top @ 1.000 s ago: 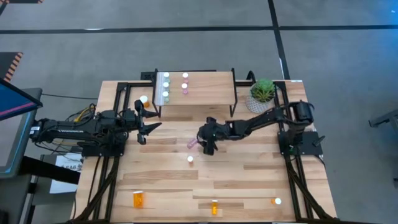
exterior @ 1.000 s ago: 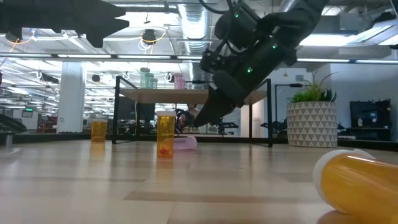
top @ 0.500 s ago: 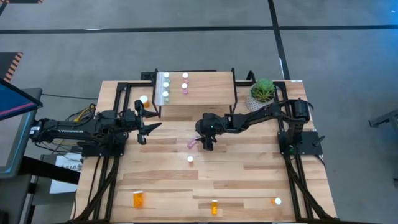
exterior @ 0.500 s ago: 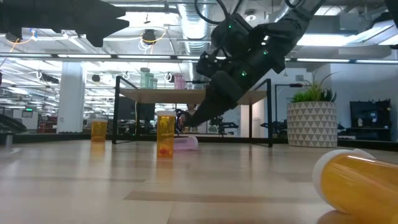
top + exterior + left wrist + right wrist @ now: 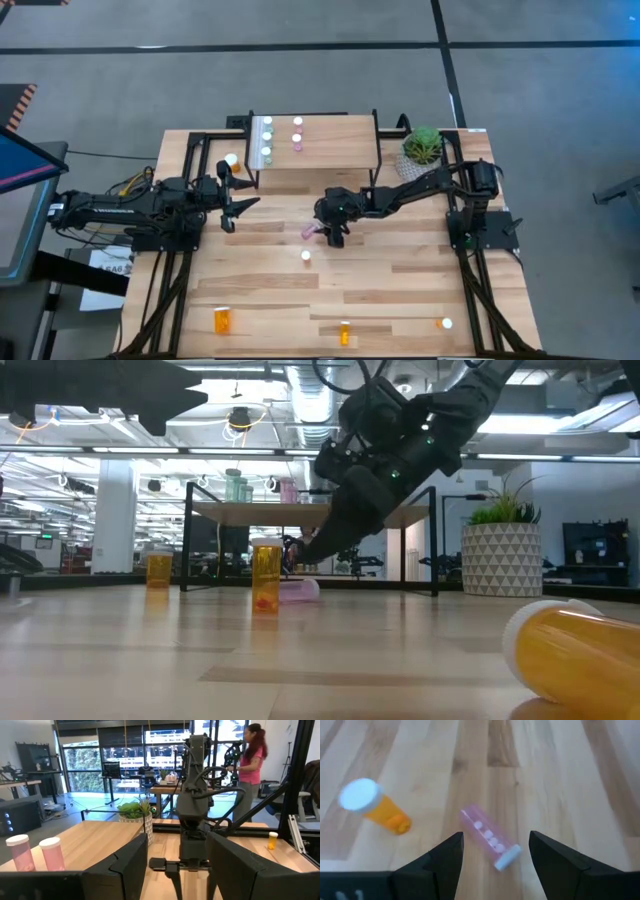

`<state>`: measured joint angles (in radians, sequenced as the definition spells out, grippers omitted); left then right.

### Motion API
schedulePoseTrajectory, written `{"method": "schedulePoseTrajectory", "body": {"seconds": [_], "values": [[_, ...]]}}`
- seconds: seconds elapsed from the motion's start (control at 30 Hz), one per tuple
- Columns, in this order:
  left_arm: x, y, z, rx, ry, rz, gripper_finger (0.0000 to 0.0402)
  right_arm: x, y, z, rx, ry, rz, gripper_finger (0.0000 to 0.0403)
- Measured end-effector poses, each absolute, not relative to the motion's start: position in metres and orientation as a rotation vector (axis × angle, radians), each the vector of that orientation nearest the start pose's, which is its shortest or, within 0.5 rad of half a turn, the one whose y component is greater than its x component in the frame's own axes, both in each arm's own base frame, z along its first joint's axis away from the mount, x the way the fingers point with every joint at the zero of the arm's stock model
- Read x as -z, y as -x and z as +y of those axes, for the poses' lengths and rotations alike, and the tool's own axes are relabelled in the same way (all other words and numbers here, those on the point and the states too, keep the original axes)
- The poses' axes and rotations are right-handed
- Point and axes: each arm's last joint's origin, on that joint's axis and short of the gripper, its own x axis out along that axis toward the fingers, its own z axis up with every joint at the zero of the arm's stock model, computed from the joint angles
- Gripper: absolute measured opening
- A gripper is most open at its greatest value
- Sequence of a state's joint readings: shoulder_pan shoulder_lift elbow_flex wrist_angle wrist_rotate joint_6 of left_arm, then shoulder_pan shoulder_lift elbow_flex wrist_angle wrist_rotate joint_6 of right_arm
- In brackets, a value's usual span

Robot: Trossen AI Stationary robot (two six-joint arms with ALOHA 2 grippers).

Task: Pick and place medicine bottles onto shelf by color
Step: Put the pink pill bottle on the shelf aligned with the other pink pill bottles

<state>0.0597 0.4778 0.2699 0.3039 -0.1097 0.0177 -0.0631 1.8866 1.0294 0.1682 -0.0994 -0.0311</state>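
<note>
Right gripper (image 5: 322, 233) hangs over the table centre with fingers spread and empty, directly above a pink bottle (image 5: 489, 836) lying on its side: translucent pink cylinder, small pale pills visible through the wall, flat white cap. In the high view this bottle (image 5: 309, 230) sits at about 9 o'clock from the gripper tips, just beside them, not touched. An upright orange bottle (image 5: 375, 807), amber translucent body with round white cap, stands near it at roughly 6 o'clock of the pink one in the high view (image 5: 306, 256). The shelf (image 5: 335, 150), a pale wood plank on thin black metal legs, stands at the table's 12 o'clock; green bottles (image 5: 266, 137) form a column near its left edge, two pink ones (image 5: 297, 133) next to them. Along the near edge: a larger orange bottle on its side (image 5: 222, 320), a small orange one (image 5: 345, 333), another white-capped one (image 5: 446, 323). Left gripper (image 5: 240, 200) waits at 9 o'clock, raised, fingers apart, holding nothing. Table (image 5: 420, 270): butcher-block planks, mixed light and darker strips, matte finish, black frame. A potted plant (image 5: 420, 152) in a white faceted pot stands at 1 o'clock. Room beyond: grey floor, exposed ceiling ducts (image 5: 300, 390), strip lights, windows; a person (image 5: 248, 767) in a pink top stands at a far bench.
</note>
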Motion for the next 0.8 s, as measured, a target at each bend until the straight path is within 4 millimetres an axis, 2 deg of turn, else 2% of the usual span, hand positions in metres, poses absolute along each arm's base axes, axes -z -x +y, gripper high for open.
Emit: {"method": "schedulePoseTrajectory", "body": {"seconds": [0.07,0.23,0.3,0.4,0.47,0.8], "values": [[-0.242,-0.133,0.011,-0.17,-0.015,-0.095,0.019,-0.147,-0.382,-0.022,-0.043,-0.027,0.682,0.025],[-0.242,-0.133,0.011,-0.162,-0.014,-0.096,0.019,-0.123,-0.382,-0.023,-0.041,-0.04,0.762,0.0249],[-0.242,-0.133,0.011,-0.161,-0.014,-0.095,0.019,-0.119,-0.391,-0.023,-0.043,-0.039,0.727,0.0249],[-0.242,-0.133,0.011,-0.153,-0.014,-0.095,0.019,-0.11,-0.393,-0.022,-0.045,-0.046,0.765,0.0249],[-0.242,-0.133,0.011,-0.153,-0.015,-0.093,0.019,-0.111,-0.4,-0.023,-0.046,-0.042,0.739,0.0249],[-0.242,-0.133,0.011,-0.153,-0.016,-0.091,0.019,-0.115,-0.402,-0.02,-0.045,-0.059,0.743,0.0249]]}}
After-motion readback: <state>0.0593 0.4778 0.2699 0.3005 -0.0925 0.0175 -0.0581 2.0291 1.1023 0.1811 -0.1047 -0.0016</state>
